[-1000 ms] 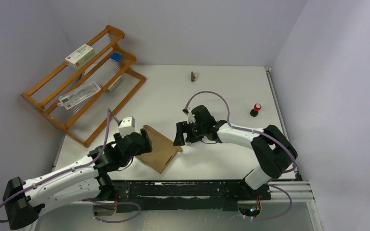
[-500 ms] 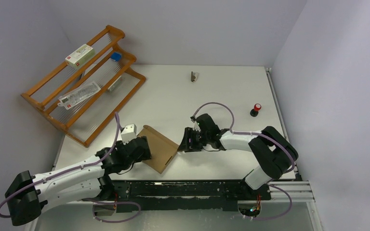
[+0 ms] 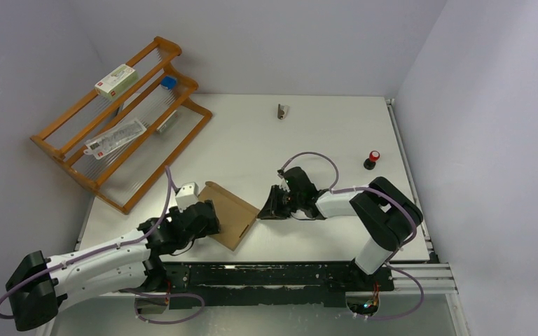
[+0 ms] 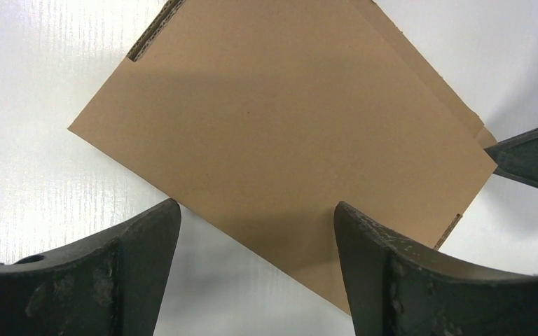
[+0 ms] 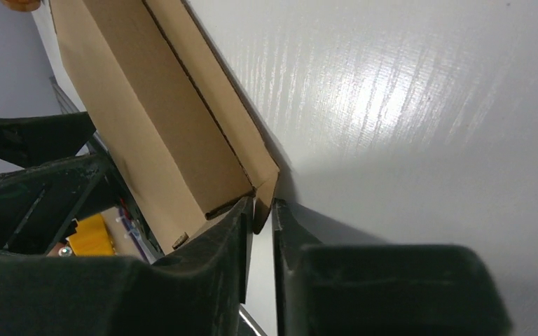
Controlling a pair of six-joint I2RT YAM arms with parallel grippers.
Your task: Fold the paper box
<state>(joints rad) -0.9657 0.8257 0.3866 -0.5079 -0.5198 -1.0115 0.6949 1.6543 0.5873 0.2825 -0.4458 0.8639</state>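
Since a second ago my right claw (image 5: 263, 210) has come in and narrowed, and it now pinches the right corner flap of the paper box (image 5: 161, 119). My left claw (image 4: 256, 217) stands spread over the box's near edge. The box rests on the white table (image 3: 308, 133), between my arms.

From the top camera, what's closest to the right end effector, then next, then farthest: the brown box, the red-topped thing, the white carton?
1. The box: pinched in the right end effector, to its left.
2. The red-topped thing: out on the table's right side.
3. The white carton: on the rack, far left.
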